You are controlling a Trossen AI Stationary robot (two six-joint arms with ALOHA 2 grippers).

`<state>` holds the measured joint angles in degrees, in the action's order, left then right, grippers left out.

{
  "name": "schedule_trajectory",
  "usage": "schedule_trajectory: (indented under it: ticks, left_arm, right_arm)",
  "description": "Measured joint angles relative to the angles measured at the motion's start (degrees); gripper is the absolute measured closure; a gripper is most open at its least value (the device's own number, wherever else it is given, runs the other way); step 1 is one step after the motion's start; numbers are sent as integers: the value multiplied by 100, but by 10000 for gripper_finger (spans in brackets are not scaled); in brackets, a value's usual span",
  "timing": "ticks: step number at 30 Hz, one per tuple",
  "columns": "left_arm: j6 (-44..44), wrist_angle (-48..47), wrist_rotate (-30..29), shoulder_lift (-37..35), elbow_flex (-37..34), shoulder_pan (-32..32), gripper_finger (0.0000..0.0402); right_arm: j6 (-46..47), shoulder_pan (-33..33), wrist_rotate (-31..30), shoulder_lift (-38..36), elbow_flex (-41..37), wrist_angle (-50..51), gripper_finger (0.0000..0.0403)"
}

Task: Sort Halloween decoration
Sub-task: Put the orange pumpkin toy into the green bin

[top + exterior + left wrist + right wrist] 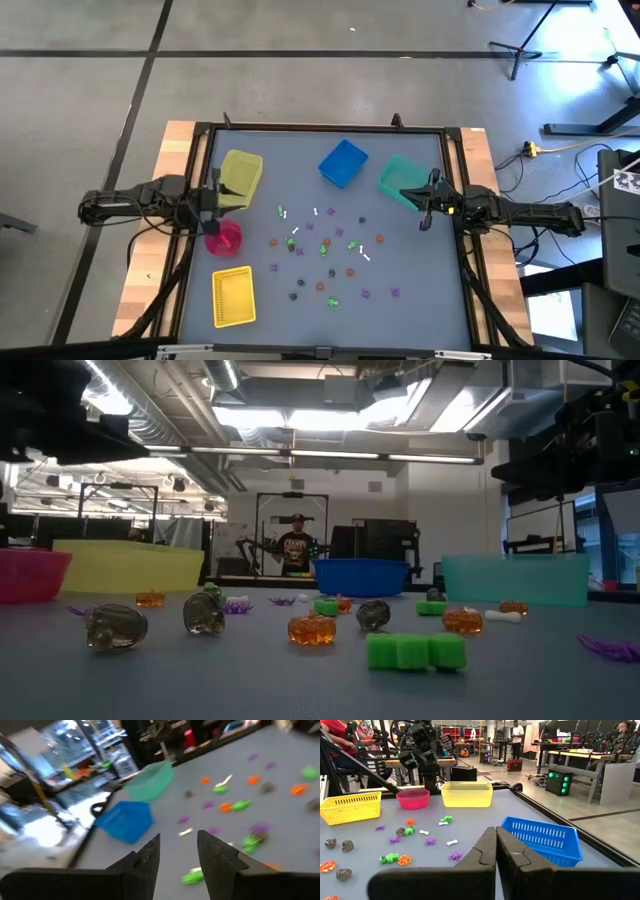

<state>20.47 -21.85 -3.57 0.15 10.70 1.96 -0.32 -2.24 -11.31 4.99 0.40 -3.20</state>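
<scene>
High view: Halloween decoration (325,255) lies scattered mid-table, just right of the pink bowl (228,240); left gripper (212,226) hangs over the yellow bin beside that bowl, probably a drop spot.
Low view: trinkets untouched, well in front of the bowl.
Left wrist view: fingers (150,857) part-spread, holding nothing.
Right wrist view: right gripper (495,851) pinched closed, empty, waiting far from the bowl.

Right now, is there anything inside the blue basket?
The blue basket looks empty in the right wrist view: only its slotted floor shows. Its near wall hides a strip of the floor, so a tiny trinket there would go unseen.
</scene>
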Motion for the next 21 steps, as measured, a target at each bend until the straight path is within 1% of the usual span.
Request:
schedule_trajectory:
  ticks: [5,8,11,13,16,21]
  left_arm:
    - [-1234,0,437,1,0,1,285]
    - [-1847,0,474,1,0,2,285]
    - [-2511,2,472,-1,-2,0,285]
    - [-2598,57,417,-1,-2,0,285]
    - [-2613,196,398,-1,-1,1,285]
    - [-2638,371,376,-1,-2,2,285]
  right_arm:
    - [4,0,134,2,0,-24,400]
    - [165,0,376,2,0,-395,400]
    - [525,0,404,0,0,-911,400]
    - [725,0,404,0,2,-1193,395]
    - [787,0,404,2,109,-1199,368]
    - [846,0,500,55,426,-1209,290]
